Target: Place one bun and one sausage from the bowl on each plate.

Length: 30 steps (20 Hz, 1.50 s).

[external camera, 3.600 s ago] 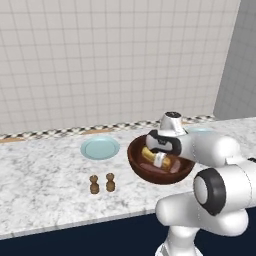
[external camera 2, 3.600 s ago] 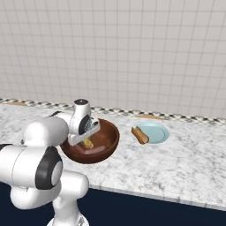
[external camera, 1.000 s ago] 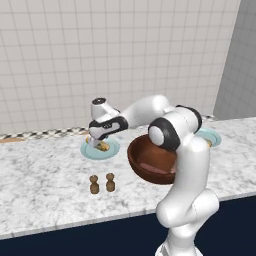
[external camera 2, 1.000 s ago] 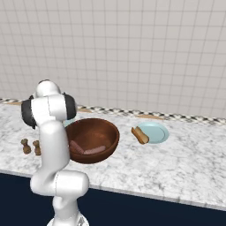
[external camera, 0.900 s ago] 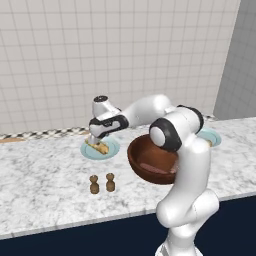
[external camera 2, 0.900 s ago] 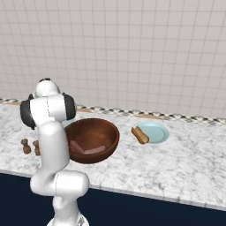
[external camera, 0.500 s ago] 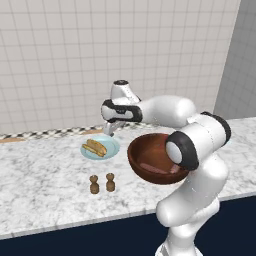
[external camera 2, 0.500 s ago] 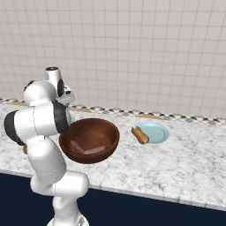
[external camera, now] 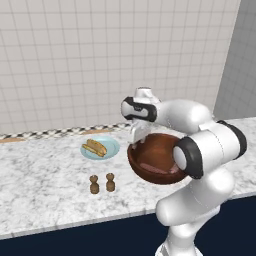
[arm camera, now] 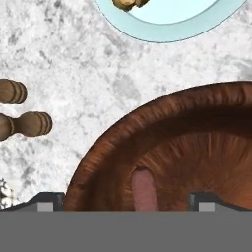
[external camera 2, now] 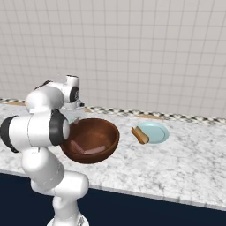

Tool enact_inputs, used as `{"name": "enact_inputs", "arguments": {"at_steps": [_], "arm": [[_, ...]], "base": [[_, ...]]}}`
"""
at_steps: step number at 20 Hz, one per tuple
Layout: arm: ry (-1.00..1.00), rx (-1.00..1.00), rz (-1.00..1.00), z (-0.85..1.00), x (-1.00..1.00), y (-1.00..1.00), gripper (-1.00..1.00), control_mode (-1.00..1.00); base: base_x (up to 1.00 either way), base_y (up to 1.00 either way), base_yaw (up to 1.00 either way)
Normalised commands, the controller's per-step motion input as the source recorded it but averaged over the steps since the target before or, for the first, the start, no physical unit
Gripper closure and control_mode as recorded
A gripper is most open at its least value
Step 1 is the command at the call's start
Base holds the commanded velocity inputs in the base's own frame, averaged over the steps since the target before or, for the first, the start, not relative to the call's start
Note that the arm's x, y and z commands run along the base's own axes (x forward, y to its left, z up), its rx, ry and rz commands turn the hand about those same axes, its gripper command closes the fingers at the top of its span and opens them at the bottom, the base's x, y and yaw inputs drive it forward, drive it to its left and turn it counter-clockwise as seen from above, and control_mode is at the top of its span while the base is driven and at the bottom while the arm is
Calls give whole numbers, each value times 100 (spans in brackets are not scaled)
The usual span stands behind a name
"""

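My gripper (external camera: 136, 136) hangs open and empty over the left rim of the dark wooden bowl (external camera: 165, 146). In the hand view its two finger tips (arm camera: 47, 200) frame the bowl (arm camera: 147, 118), where a pink sausage (arm camera: 144, 189) lies. Two sausages (external camera 2: 84, 150) show on the bowl's floor (external camera 2: 95, 132) in the right base view. A pale blue plate (external camera: 112, 146) to the left of the bowl carries a bun (external camera: 95, 147). The other plate (external camera 2: 157, 132), to the right of the bowl, also holds a bun (external camera 2: 140, 134).
Two small wooden shakers (external camera: 94, 184) (external camera: 110, 182) stand on the marble counter in front of the left plate; they also show at the left of the hand view (arm camera: 29, 123). A tiled wall runs behind the counter.
The gripper opened and left a bun on the left plate. It then rose and swung right, from over that plate to over the bowl's left rim.
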Motion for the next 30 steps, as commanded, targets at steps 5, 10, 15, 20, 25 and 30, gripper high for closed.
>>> {"name": "enact_inputs", "arguments": {"at_steps": [5, 10, 15, 20, 25, 30], "arm": [[15, 0, 1, -55, -46, -38, -100, -100], [-11, 3, 0, -81, -49, -51, -100, -100], [-6, 7, 2, -30, -11, -37, -100, -100], [7, 3, 8, -9, 4, -2, -100, -100], [4, 1, 15, -12, -12, 0, -100, -100], [-24, 1, 6, -21, -37, 0, -100, -100]], "base": [[0, 0, 0], [0, 0, 0], [0, 0, 0], [0, 0, 0], [0, 0, 0], [0, 0, 0]]}}
